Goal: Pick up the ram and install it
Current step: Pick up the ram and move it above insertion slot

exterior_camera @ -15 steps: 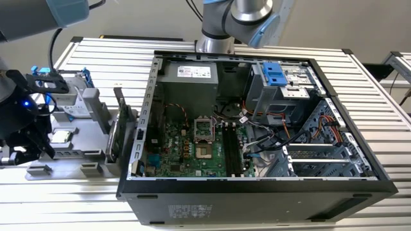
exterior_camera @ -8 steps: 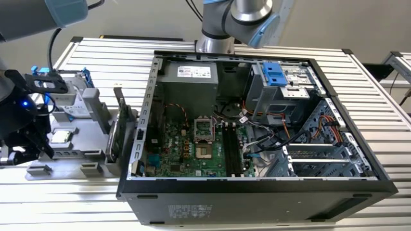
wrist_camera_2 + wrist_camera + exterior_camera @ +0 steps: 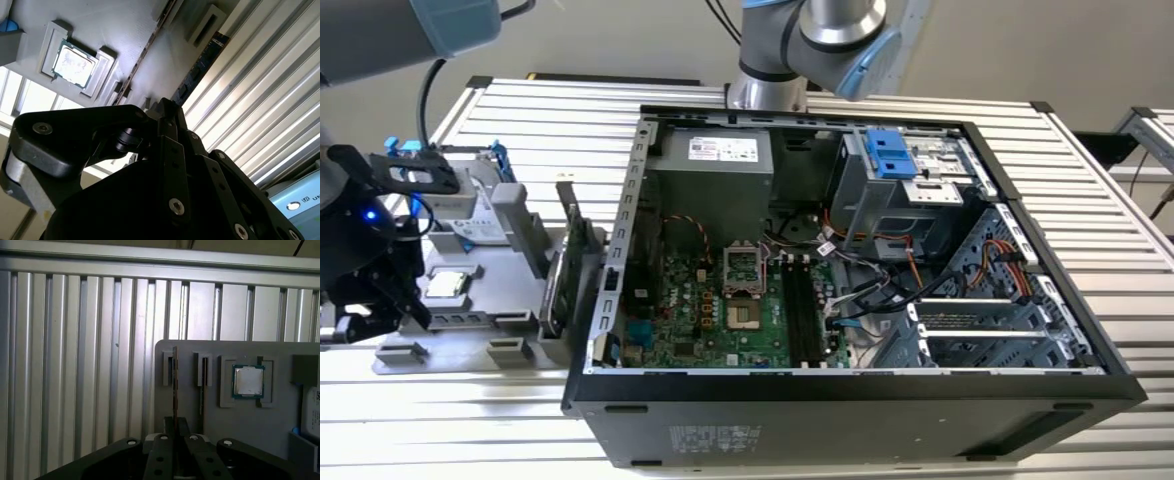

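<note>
Progress stands at the pick-up and no further. The ram [image 3: 199,67] is not in the computer yet: it is held in your claw, lifted clear of its slotted holder in the grey parts tray [image 3: 240,435]. That tray lies on the slatted desk [image 3: 75,370] near the desk's edge at the exterior view's left, just beside the open computer case [image 3: 854,405]. Your claw [image 3: 175,424] sits right at one end of the ram, and in the first wrist view the thin board runs in line with the claw's middle. The claw is clenched on the board. Inside the case, the long black memory slots [image 3: 803,305] on the motherboard [image 3: 700,320] look empty, so by my judgement carrying and seating are left to do. Some things are hard to make out. The ram reads as blue in the second wrist view but is a mere edge-on line in the first. A second thin strip [image 3: 201,400] in the neighbouring holder could be another stick, though you cannot say. Past it, the processor chip [image 3: 248,381] lies in its own recess. In the exterior view the arm's dark wrist [image 3: 367,250] is cut by the frame and covers the tray's outer corner.
</note>
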`<control>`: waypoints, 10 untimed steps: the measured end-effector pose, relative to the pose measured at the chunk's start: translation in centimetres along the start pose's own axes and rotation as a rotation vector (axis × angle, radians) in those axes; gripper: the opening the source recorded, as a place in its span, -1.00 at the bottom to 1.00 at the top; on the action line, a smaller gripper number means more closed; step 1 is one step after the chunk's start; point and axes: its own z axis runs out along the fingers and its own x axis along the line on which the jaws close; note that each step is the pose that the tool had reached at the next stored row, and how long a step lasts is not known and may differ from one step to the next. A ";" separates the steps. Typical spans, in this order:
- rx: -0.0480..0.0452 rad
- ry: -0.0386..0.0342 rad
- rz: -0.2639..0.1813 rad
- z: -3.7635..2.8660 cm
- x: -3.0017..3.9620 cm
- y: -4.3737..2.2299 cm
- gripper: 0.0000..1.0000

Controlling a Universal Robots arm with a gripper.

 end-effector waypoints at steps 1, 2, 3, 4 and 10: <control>0.0001 -0.0001 0.000 0.01 0.00 0.01 -1.00; 0.0000 0.0000 0.000 0.01 0.00 0.03 -1.00; 0.0001 -0.0001 0.000 0.01 0.00 0.04 -1.00; 0.0001 -0.0001 0.000 0.01 0.00 0.04 -1.00; 0.0001 0.0000 0.000 0.01 0.00 0.10 -1.00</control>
